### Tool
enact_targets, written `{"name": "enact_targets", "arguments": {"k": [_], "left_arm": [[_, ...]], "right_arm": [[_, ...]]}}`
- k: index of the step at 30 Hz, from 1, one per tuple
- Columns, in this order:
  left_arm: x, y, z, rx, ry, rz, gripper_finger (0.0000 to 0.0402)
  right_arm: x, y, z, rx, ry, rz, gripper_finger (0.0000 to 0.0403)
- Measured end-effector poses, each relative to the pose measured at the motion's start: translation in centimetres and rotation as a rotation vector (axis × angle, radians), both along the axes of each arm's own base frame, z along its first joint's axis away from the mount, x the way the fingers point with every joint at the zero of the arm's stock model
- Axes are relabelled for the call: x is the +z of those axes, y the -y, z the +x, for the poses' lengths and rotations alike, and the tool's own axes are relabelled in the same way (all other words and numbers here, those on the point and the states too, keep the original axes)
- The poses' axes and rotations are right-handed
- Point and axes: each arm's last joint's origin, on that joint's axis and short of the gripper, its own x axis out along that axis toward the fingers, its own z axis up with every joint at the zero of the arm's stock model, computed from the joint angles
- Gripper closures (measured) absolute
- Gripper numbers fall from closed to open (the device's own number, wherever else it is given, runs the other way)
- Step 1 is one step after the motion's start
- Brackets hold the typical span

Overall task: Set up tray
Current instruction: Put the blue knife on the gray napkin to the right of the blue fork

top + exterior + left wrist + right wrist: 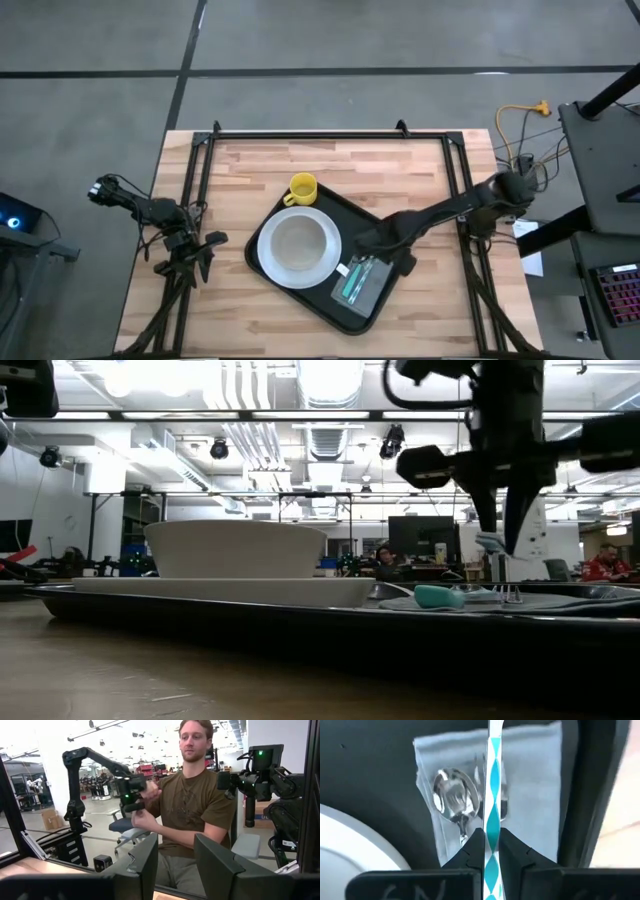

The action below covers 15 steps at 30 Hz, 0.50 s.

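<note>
The black tray (345, 208) lies slantwise in the middle of the table. On it are a white plate (297, 245) with a white bowl (235, 548), a yellow mug (303, 188) at its far corner, and a grey napkin (535, 780) bearing a spoon (452, 795) and other teal-handled cutlery (440, 597). My right gripper (490, 842) hangs over the napkin, shut on a teal-and-white striped straw (494, 780). My left gripper (175, 865) waits open at the table's left edge, touching nothing. My right gripper pinches the striped straw (492, 822) between its two fingers, which come from above and point down. The straw runs on past the fingertips and is lifted clear above the napkin and cutlery. Which part of its length is held is hidden by the fingers.
Bare wood lies around the tray on all sides. The black frame rails (330, 137) border the table. Cables (520, 120) hang at the right. Beyond the table a person (192, 805) sits between two other robot arms.
</note>
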Motion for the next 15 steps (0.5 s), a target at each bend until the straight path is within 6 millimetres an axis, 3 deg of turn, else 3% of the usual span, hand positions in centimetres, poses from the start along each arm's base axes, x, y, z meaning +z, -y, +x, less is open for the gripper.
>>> {"name": "enact_targets", "arguments": {"k": [9, 15], "left_arm": [[0.0, 0.0, 0.0, 0.000, 0.000, 0.000, 0.0290], [0.0, 0.0, 0.0, 0.000, 0.000, 0.000, 0.0290]], "right_arm": [[0.0, -5.6, 3.6, 0.024, -0.102, -0.025, 0.0381], [0.4, -7.5, 4.0, 0.082, -0.123, -0.065, 0.0379]]}}
